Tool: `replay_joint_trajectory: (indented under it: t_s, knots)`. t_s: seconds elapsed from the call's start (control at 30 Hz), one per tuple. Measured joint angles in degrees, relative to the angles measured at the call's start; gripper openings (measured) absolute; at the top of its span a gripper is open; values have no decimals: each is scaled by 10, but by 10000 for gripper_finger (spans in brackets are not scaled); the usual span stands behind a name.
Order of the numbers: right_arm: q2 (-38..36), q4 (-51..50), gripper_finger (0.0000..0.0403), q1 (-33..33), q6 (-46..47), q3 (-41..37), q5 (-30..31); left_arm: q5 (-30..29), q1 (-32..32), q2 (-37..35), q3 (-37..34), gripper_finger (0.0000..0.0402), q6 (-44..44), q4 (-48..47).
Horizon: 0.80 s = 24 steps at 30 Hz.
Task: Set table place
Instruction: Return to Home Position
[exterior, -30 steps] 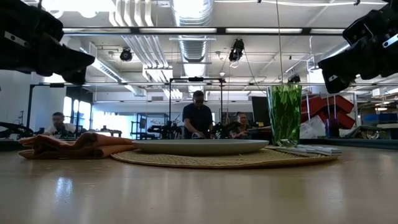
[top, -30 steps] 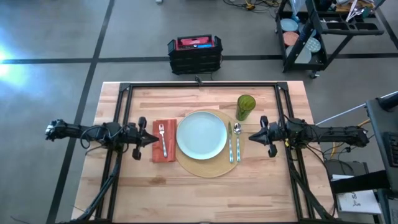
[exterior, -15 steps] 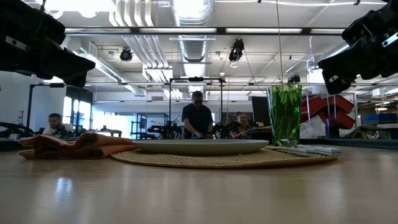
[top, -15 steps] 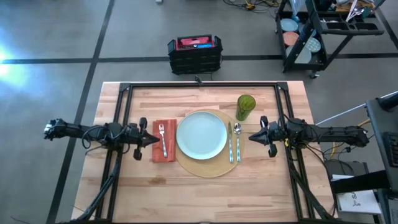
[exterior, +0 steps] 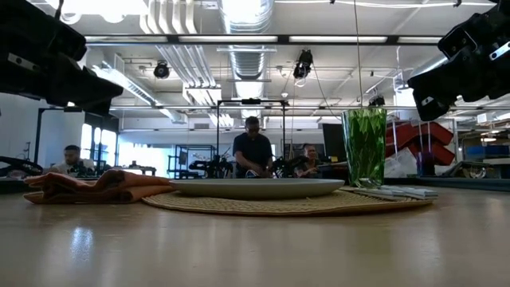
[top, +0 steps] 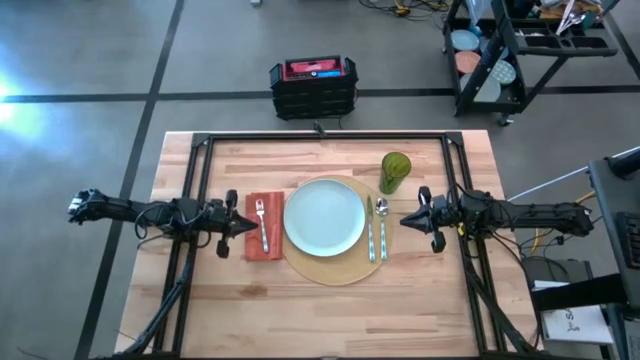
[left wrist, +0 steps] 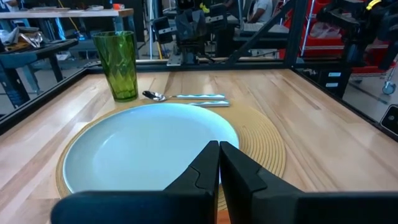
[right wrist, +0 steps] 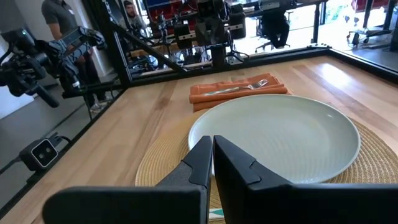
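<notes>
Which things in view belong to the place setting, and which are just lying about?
Job: table, placemat, plate, napkin with fork, knife, spoon, green cup; left gripper by the napkin, right gripper by the spoon, both shut.
Lying about: black-and-red crate beyond the table's far edge; black cart farther right.

Bright ceiling lights [exterior: 243, 9] throw soft glare across the table [exterior: 88, 239].
</notes>
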Motion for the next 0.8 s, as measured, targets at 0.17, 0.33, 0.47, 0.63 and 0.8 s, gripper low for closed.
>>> replay_joint_trajectory:
  t_s: [0.17, 0.33, 0.47, 0.63, 0.8]
  knots:
    - [0, 0, 0, 0, 0, 0, 0, 0, 0, 7, 0, 0, 0, 0]
    - [0, 0, 0, 0, 0, 0, 0, 0, 0, 14, 0, 0, 0, 0]
    - [0, 0, 0, 0, 0, 0, 0, 0, 0, 19, 0, 0, 0, 0]
    - [0, 0, 0, 0, 0, 0, 0, 0, 0, 24, 0, 0, 0, 0]
    - [0, 0, 0, 0, 0, 0, 0, 0, 0, 29, 0, 0, 0, 0]
